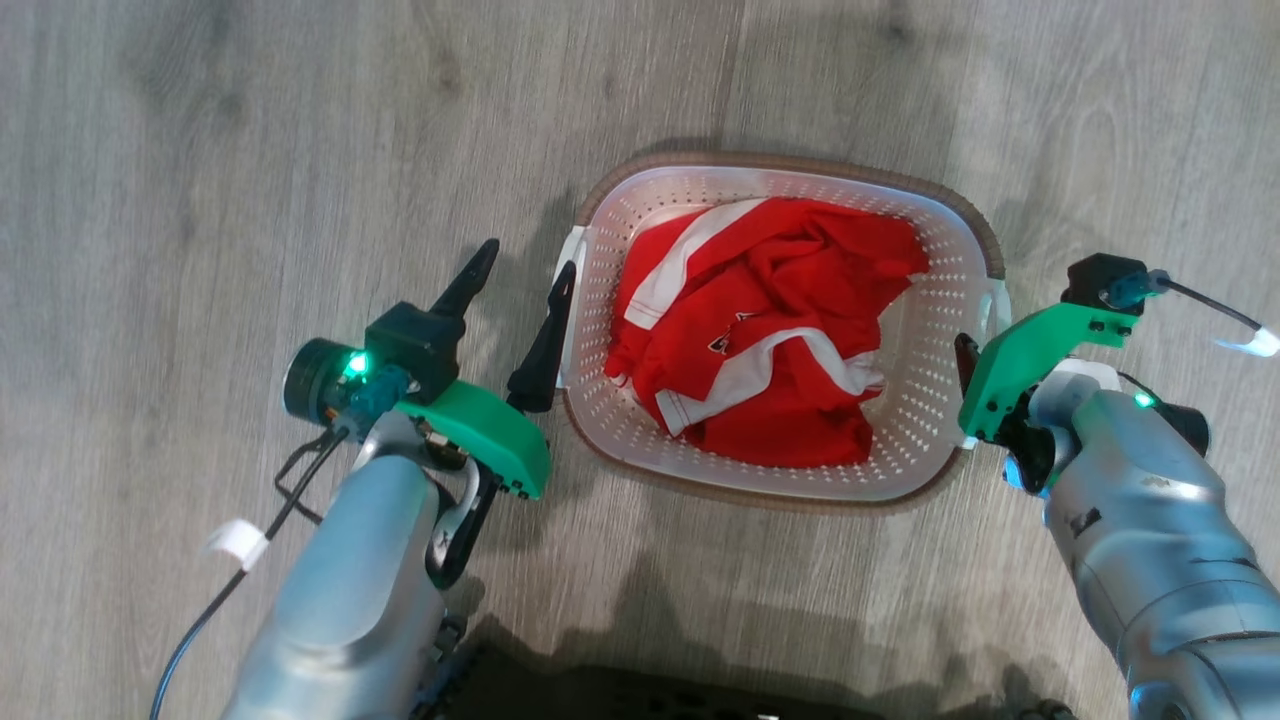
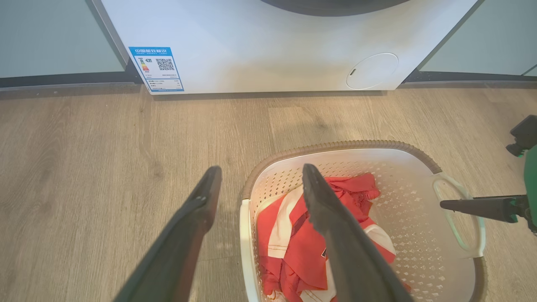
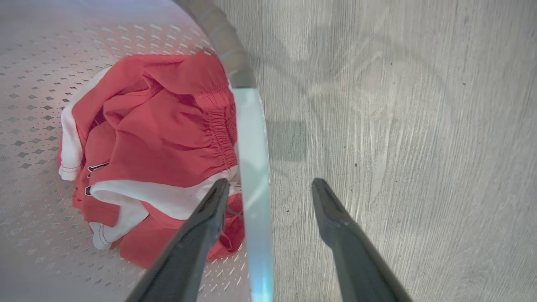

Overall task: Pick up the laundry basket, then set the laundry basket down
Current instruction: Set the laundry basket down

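The laundry basket (image 1: 940, 300), cream-white and perforated with a brown rim band, stands on the wooden floor with a red and white garment (image 1: 770, 330) in it. My left gripper (image 1: 528, 258) is open at its left side. In the left wrist view my left gripper (image 2: 261, 170) straddles the left handle (image 2: 245, 235), one finger over the floor and one over the inside. My right gripper (image 3: 270, 183) is open too, with the white right handle (image 3: 251, 176) between its fingers. In the head view it (image 1: 972, 352) sits mostly hidden under its green mount.
A white washing machine (image 2: 272, 42) stands on the floor beyond the basket, with grey-green cabinet fronts (image 2: 50, 37) on both sides. My dark base (image 1: 640, 690) shows at the bottom edge of the head view. Bare wooden floor (image 1: 200, 150) surrounds the basket.
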